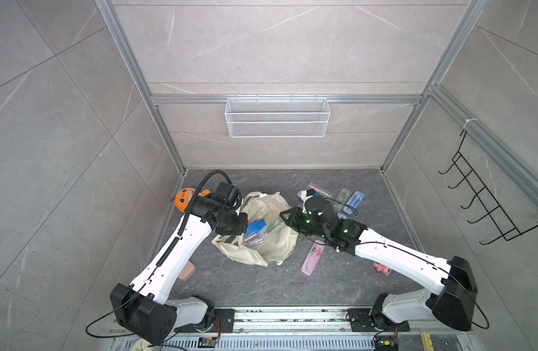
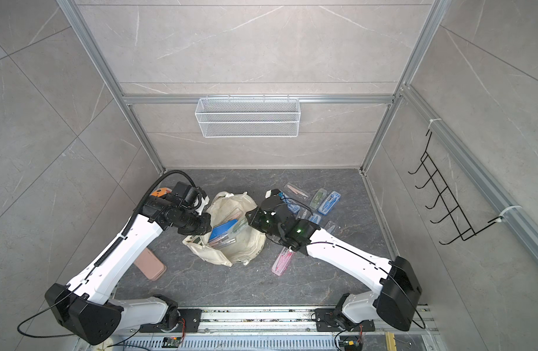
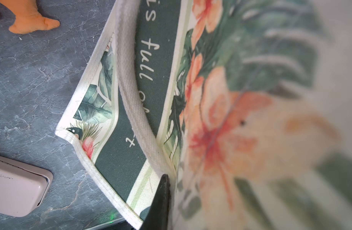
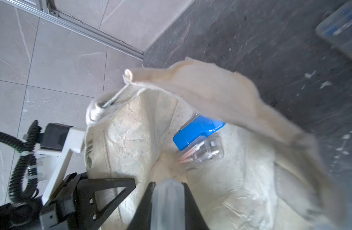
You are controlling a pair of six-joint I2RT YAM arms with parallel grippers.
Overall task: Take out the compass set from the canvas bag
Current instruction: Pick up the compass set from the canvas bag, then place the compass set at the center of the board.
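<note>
In both top views I saw the soft cream-white canvas bag (image 1: pixel 279 243) (image 2: pixel 249 243) slumped open on the dark marbled tabletop (image 1: pixel 261 279), between the two arms. The left gripper (image 1: pixel 241 232) sat at the bag's rim on its own side. The right gripper (image 1: pixel 284 216) reached over the opposite rim, with a translucent grey-green plastic case (image 1: pixel 273 226) at its tip, within the bag's mouth and beside a glossy blue rectangular case (image 1: pixel 255 228). A flat pink see-through case (image 1: pixel 312 258) lay on the table just beside the bag, under the right arm.

From the left wrist I looked along the bag's printed side, which showed a dark green panel with white lettering, orange flowers and a white woven handle (image 3: pixel 129 79). One black finger (image 3: pixel 161 199) pressed into the fabric and the other was hidden behind the cloth. I read the left gripper as pinched together on the canvas bag's rim.

From the right wrist, the right gripper's two black fingers (image 4: pixel 147 199) were clamped on the translucent case (image 4: pixel 168 205), over the bag's open mouth. I could not make out whether it held a compass. Deeper inside lay the blue case and a clear plastic case (image 4: pixel 203 153) holding pinkish pieces.
</note>
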